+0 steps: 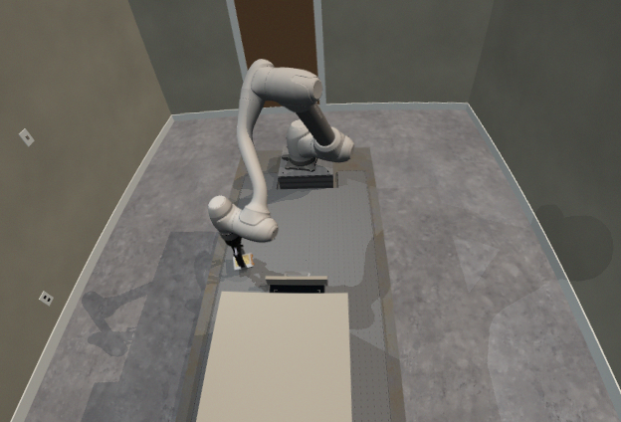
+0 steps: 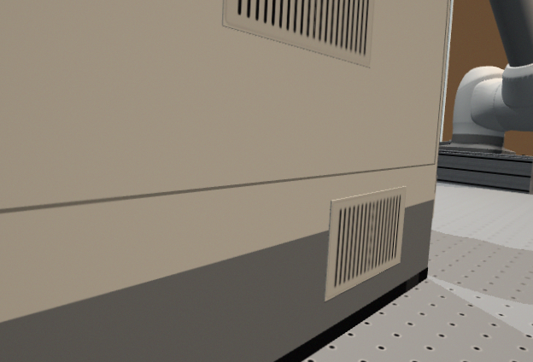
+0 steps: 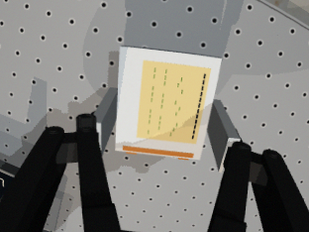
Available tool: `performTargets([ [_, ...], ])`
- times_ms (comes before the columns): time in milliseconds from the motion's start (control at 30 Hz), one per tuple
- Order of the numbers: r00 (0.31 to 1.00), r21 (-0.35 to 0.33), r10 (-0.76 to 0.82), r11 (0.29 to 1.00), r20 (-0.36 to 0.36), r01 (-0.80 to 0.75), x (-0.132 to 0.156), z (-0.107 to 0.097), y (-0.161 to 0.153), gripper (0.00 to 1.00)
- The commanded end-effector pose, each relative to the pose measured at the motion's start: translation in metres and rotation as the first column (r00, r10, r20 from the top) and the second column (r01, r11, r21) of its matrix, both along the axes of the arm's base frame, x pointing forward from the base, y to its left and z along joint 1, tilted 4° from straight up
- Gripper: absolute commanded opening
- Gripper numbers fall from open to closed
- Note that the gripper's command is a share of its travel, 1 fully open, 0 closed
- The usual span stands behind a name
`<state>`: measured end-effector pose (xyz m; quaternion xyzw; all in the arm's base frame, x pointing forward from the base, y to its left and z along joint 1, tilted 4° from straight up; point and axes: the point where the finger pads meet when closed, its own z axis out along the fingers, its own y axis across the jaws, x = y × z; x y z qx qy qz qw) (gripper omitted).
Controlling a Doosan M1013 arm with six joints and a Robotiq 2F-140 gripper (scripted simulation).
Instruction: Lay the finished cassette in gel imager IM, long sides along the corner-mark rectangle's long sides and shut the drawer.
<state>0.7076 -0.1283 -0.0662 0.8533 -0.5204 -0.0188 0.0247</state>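
My gripper (image 1: 241, 263) (image 3: 163, 107) is shut on the cassette FINISHED (image 1: 249, 260) (image 3: 173, 101), with one pad at each long side. The cassette is white with a yellow face, green dashes, a black dashed line and an orange stripe at one end. It is held above the deck (image 1: 325, 227); the height is hard to tell. The imager IM (image 1: 281, 351) (image 2: 172, 125) is a large beige housing. Its drawer (image 1: 297, 281) stands open; two corner marks show in the dark interior, and the housing's top hides the rest in the top view.
The drawer front lies beside the gripper, toward the middle of the deck in the top view. The arm's base (image 1: 305, 179) stands at the far end of the deck. The imager's vented side (image 2: 366, 237) fills most of the exterior view, where the gripper is not seen.
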Motion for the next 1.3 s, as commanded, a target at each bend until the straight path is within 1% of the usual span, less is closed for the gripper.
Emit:
performTargets([
  [0,1.0,0.0,0.0,1.0,0.0,0.0,0.0,0.003,0.0,0.1],
  [767,1.0,0.0,0.0,1.0,0.0,0.0,0.002,0.031,0.001,0.1],
  [1100,1.0,0.0,0.0,1.0,0.0,0.0,0.002,0.032,0.001,0.1],
  [1267,1.0,0.0,0.0,1.0,0.0,0.0,0.002,0.039,0.001,0.1],
])
